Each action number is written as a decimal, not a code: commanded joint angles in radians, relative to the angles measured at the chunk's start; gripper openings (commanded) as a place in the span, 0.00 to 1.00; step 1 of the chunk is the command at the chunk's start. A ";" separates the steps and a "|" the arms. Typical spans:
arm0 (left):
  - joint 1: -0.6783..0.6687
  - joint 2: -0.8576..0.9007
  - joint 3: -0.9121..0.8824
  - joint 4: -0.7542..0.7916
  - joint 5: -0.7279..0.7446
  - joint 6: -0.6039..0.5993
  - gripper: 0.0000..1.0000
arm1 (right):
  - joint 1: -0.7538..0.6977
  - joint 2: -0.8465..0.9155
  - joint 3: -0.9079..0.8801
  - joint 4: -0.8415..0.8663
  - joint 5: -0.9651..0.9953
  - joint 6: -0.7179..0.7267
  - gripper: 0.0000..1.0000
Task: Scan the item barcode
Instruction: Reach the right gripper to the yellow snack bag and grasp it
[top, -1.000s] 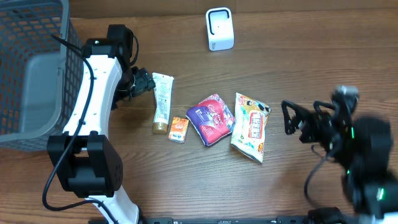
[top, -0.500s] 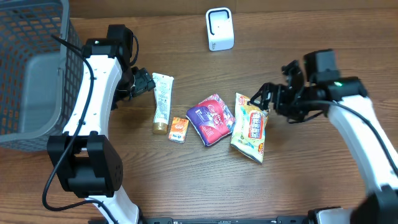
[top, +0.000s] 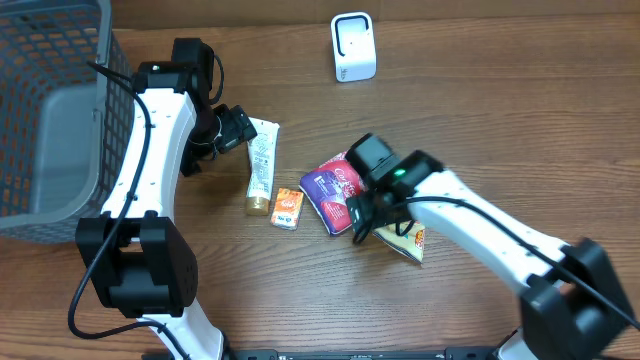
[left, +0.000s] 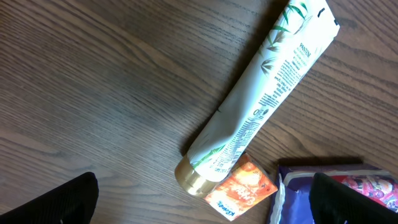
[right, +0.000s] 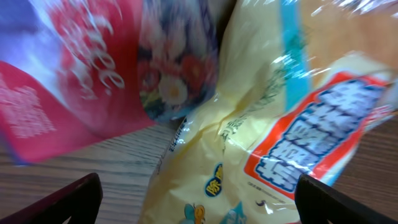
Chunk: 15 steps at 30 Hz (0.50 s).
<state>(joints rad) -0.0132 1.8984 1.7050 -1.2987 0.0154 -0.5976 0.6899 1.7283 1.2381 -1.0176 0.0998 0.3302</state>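
Four items lie in a row on the wooden table: a white tube, a small orange packet, a purple and pink pack and a yellow snack bag. My right gripper is open and hangs low over the seam between the pack and the bag. Its wrist view is filled by the yellow bag and the pink pack, with my right gripper straddling the bag. My left gripper is open beside the tube's top end. Below it, the left wrist view shows the tube and the orange packet. No barcode is legible.
A white scanner stands upright at the back centre. A grey mesh basket fills the left edge, close behind the left arm. The right arm stretches from the front right corner across most of the snack bag.
The right arm has swung in from the right side of the table and dropped over the snack bag and purple pack. The left gripper has only shifted slightly by the tube.
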 joint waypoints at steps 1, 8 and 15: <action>-0.008 -0.008 0.018 0.008 0.010 -0.008 1.00 | 0.073 0.086 0.012 -0.010 0.118 0.010 1.00; -0.008 -0.008 0.018 0.016 0.003 -0.008 1.00 | 0.127 0.181 0.012 -0.022 0.202 0.016 0.99; -0.008 -0.008 0.018 0.017 0.000 -0.008 1.00 | 0.094 0.225 0.013 -0.047 0.293 0.089 0.50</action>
<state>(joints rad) -0.0132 1.8984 1.7050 -1.2850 0.0151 -0.5976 0.8093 1.9305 1.2385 -1.0702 0.3550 0.3740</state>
